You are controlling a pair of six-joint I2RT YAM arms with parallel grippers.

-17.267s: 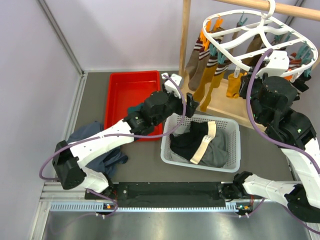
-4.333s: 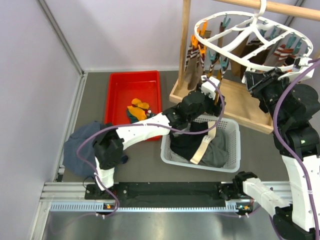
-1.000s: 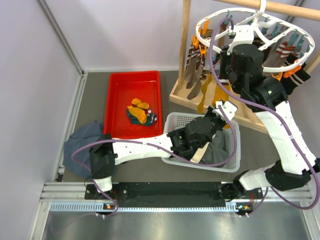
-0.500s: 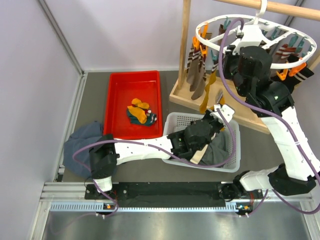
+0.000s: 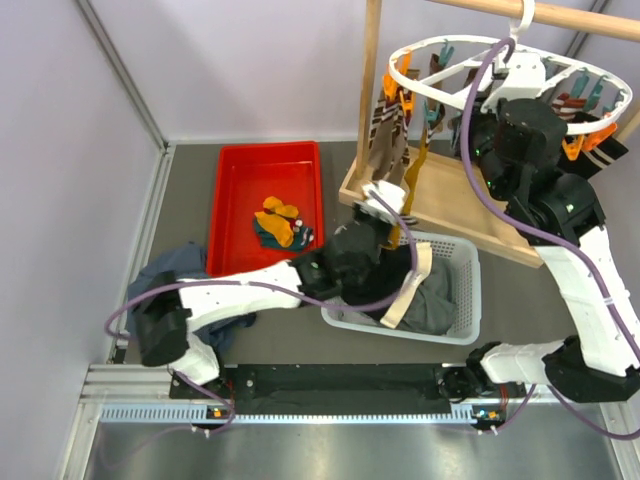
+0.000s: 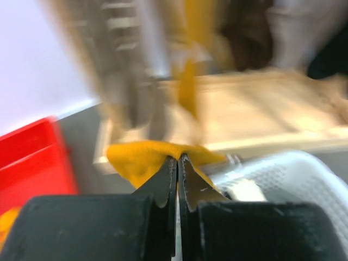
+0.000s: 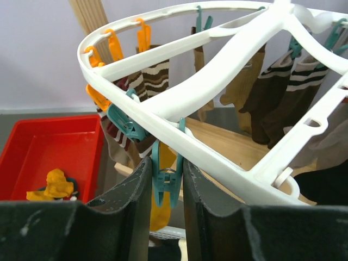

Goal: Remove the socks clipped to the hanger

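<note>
With the hanger (image 7: 217, 73) still ringed with socks (image 7: 272, 92), our left gripper (image 6: 178, 163), shut tight on a mustard sock (image 6: 141, 157), has in the last second swung off the white basket (image 5: 472, 300) towards the red tray, while the right gripper (image 7: 166, 190) pinches that sock's teal clip (image 7: 163, 174), so it seems, through the blur, with the sock already free.

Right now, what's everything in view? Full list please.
white plastic oval hanger: one, white, hooked on light wooden rack
small clipped socks: several, brown, striped, mustard, round hanger rim
red plastic tray: one, red, left on table
loose socks: few, orange and teal, in tray
white plastic basket: one, white, centre
dark clothes: pile, black-grey, in basket
blue-grey garment: one, near left
left claw: black, shut on mustard sock
right claw: black, closed on teal clip
</note>
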